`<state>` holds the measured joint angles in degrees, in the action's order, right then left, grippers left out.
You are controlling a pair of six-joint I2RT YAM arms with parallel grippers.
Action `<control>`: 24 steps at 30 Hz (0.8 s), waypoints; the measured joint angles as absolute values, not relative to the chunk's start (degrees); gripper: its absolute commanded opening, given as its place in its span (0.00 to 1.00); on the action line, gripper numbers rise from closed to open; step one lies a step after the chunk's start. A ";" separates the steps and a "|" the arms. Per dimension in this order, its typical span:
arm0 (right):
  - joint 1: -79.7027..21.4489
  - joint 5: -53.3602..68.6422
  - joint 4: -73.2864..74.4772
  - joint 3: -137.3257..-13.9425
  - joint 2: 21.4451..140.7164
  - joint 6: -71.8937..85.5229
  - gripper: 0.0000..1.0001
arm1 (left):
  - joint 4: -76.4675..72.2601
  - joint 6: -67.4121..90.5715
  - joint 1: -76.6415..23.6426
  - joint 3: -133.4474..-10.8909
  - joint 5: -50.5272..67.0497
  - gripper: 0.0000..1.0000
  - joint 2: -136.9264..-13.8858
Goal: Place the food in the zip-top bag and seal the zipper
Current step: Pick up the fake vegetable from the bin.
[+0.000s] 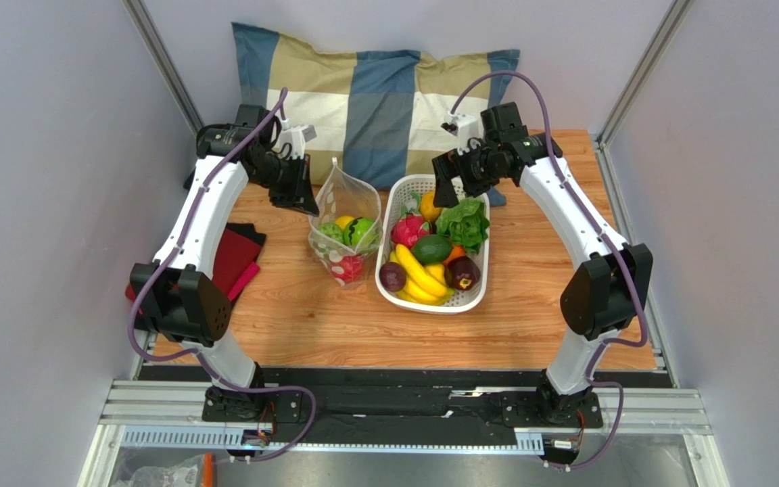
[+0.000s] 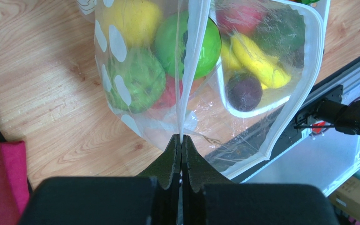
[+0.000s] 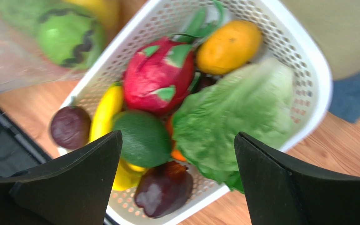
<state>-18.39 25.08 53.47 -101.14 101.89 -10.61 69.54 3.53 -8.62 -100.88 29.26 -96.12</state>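
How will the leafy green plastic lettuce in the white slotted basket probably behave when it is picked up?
The leafy green plastic lettuce looks thin and ruffled, so its edges may bend when squeezed. It probably is light for its size. It lies on other toy fruit in the white slotted basket, so it may shift when touched, but hardly roll.

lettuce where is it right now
Top view: the lettuce lies in the white basket, at its far right side, right of the dragon fruit.

Glossy clear plastic zip-top bag [image 1: 346, 228], white slotted plastic basket [image 3: 318, 79], wood-grain table [image 1: 292, 325].
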 measured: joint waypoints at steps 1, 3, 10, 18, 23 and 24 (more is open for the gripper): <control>-18.22 23.44 53.47 -101.14 102.10 -10.50 0.94 | 69.54 3.55 -8.67 -100.88 29.28 0.00 -96.12; -17.69 19.42 53.49 -101.19 103.00 -10.11 0.94 | 69.52 3.57 -8.75 -100.88 29.28 0.00 -96.12; -16.51 11.35 54.08 -101.30 109.03 -7.25 0.94 | 69.45 3.60 -8.86 -101.41 29.21 0.00 -96.23; -16.58 9.61 55.35 -101.30 112.22 -5.26 0.90 | 69.38 3.62 -8.86 -101.56 29.06 0.00 -96.27; -16.58 10.00 56.55 -102.24 113.43 -4.45 0.66 | 69.38 3.62 -8.86 -101.58 29.08 0.00 -96.36; -16.58 10.41 57.01 -102.69 113.99 -4.32 0.58 | 69.38 3.62 -8.86 -101.58 29.08 0.00 -96.40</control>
<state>-16.58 10.41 57.01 -102.69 113.99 -4.32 69.38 3.62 -8.86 -101.58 29.08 -96.40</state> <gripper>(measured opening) 0.797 0.008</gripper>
